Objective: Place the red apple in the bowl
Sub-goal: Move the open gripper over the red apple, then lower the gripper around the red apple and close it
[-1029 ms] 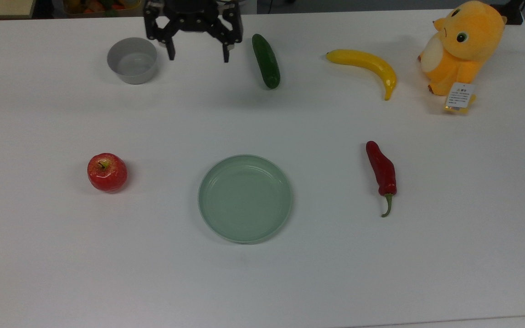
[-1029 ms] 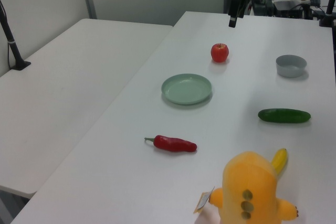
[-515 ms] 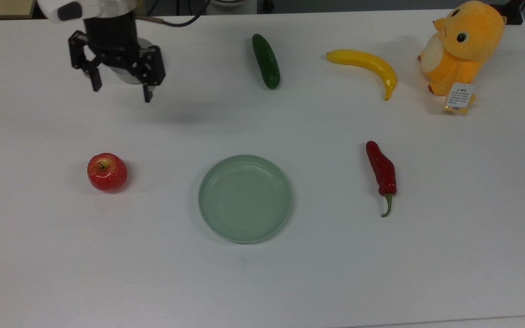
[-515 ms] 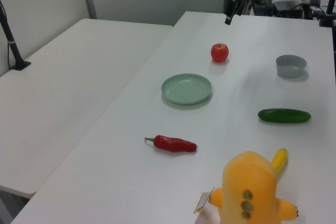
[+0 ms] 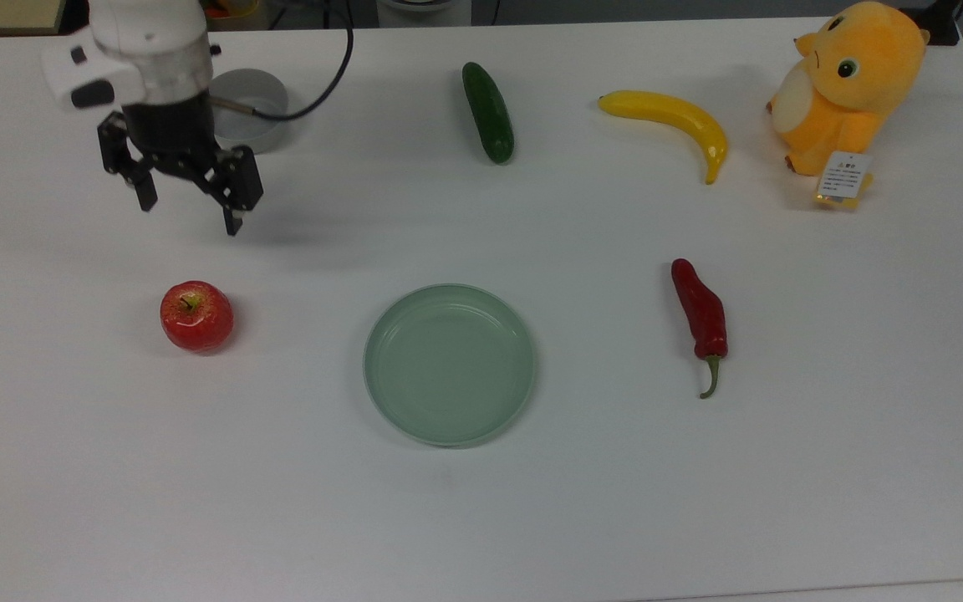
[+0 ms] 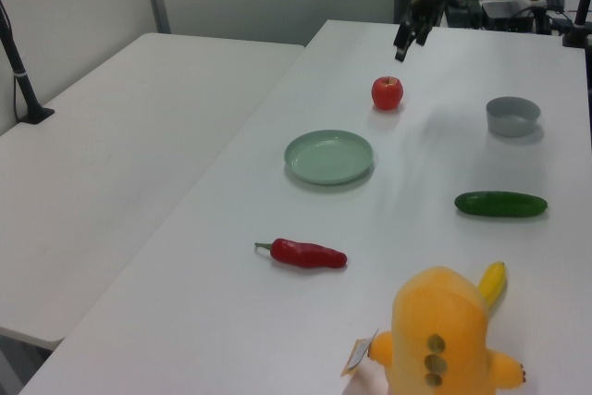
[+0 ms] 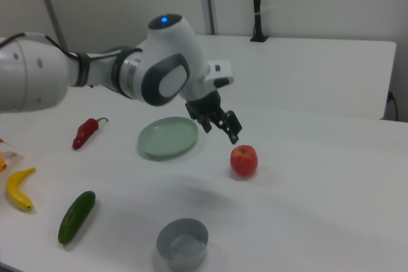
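Nothing is done yet: the claw (image 5: 189, 207) hangs empty with fingers spread. The glossy round red apple (image 5: 196, 315) sits on the white desk (image 5: 481, 502) below it in the top view, ungrasped; the small light-grey round bowl (image 5: 260, 104) waits empty just behind the claw.

Bare table (image 5: 114, 418) all around the red apple (image 5: 196, 315).
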